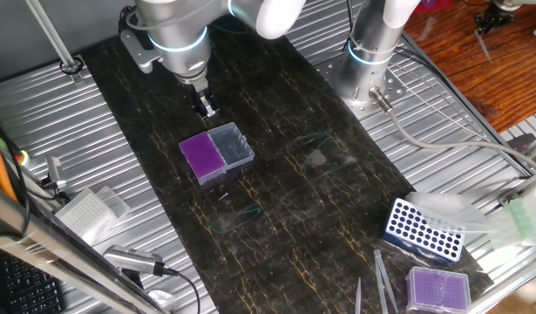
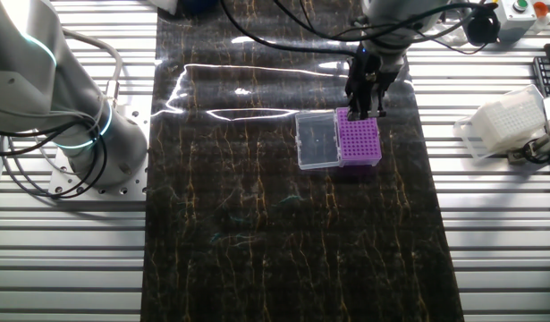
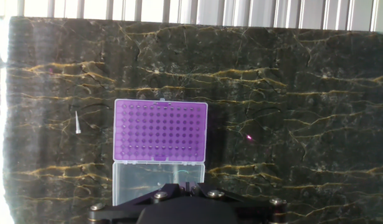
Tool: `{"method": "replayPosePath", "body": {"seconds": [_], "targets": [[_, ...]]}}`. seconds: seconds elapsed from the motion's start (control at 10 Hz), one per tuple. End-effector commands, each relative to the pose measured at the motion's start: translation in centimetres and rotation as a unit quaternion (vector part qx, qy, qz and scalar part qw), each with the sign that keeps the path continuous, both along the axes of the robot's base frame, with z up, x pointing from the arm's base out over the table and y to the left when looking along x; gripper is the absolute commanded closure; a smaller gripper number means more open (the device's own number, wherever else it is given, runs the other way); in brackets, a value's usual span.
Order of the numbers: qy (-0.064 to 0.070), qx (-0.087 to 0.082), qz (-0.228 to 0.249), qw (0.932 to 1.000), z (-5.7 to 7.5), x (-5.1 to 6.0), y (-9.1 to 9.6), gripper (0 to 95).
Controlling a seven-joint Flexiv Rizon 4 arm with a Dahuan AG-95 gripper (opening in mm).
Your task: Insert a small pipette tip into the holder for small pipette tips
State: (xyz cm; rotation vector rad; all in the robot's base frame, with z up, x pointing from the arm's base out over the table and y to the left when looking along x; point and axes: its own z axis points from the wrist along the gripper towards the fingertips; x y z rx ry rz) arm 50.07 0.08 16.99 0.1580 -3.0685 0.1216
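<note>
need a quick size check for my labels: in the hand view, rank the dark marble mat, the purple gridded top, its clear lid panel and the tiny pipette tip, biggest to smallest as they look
1. dark marble mat
2. purple gridded top
3. clear lid panel, though the gripper housing hides part of it, so its rank against the purple top is unsure
4. small pipette tip

A dark marble-patterned mat (image 1: 276,183) with gold veins runs down the middle of the worktop (image 1: 111,174), whose bare surface is ribbed silver metal slats. Glare from overhead light streaks across the mat's far end in the other fixed view. Beyond the worktop's edge, reddish-brown wooden floor (image 1: 477,52) shows in one corner. Slanted metal frame bars (image 1: 50,35) cross the near side.
</note>
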Motion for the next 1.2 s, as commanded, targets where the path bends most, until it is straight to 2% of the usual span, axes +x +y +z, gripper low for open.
{"method": "replayPosePath", "body": {"seconds": [0.1, 1.0, 1.2], "targets": [[0.000, -0.001, -0.001, 1.0000, -0.04, 0.06, 0.03, 95.0], [0.000, -0.004, -0.008, 1.0000, -0.04, 0.07, 0.03, 95.0], [0.000, -0.015, -0.008, 0.9999, -0.04, 0.07, 0.03, 95.0]]}}
